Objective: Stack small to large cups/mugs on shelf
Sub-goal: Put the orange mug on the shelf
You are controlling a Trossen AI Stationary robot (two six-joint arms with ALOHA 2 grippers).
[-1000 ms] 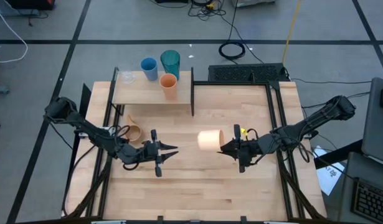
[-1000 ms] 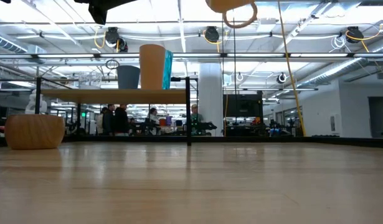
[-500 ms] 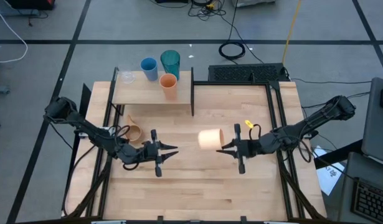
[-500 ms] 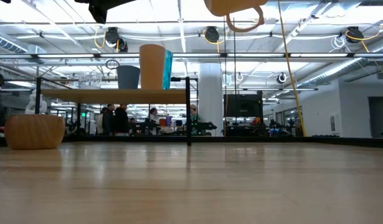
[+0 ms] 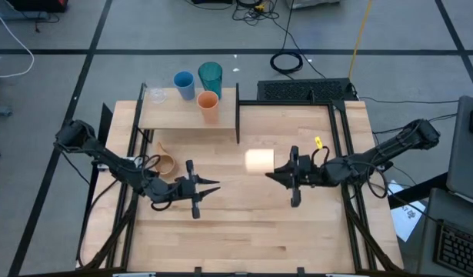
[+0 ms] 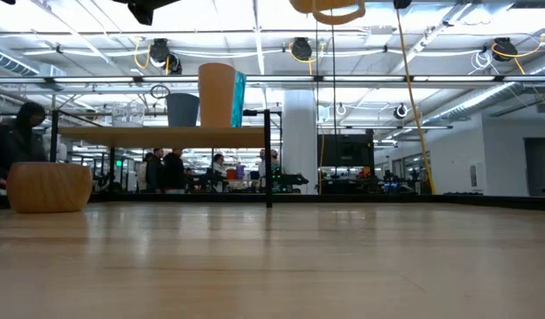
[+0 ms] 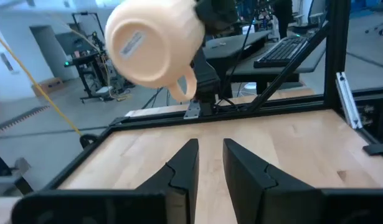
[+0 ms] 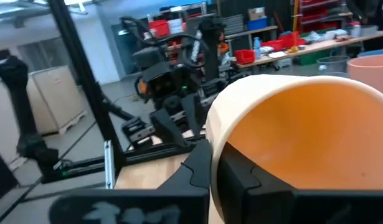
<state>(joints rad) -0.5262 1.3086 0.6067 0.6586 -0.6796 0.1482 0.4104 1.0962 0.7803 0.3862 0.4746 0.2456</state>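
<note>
One peach mug (image 5: 259, 161) hangs pinched by its rim in the right gripper (image 5: 276, 175); likely rigid, slick, chippable, so the handle looks a surer hold.

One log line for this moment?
right gripper: shut on mug, lifted | left gripper: empty, waiting | shelf: four cups

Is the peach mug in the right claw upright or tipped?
Tipped sideways: the peach mug, held off the table by the right claw, shows its base in the left wrist view.

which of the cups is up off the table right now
The peach-orange mug, gripped by its rim in the right claw and lying sideways in the air. The tan mug sits on the table; the clear, blue, teal and orange cups stand on the shelf.
</note>
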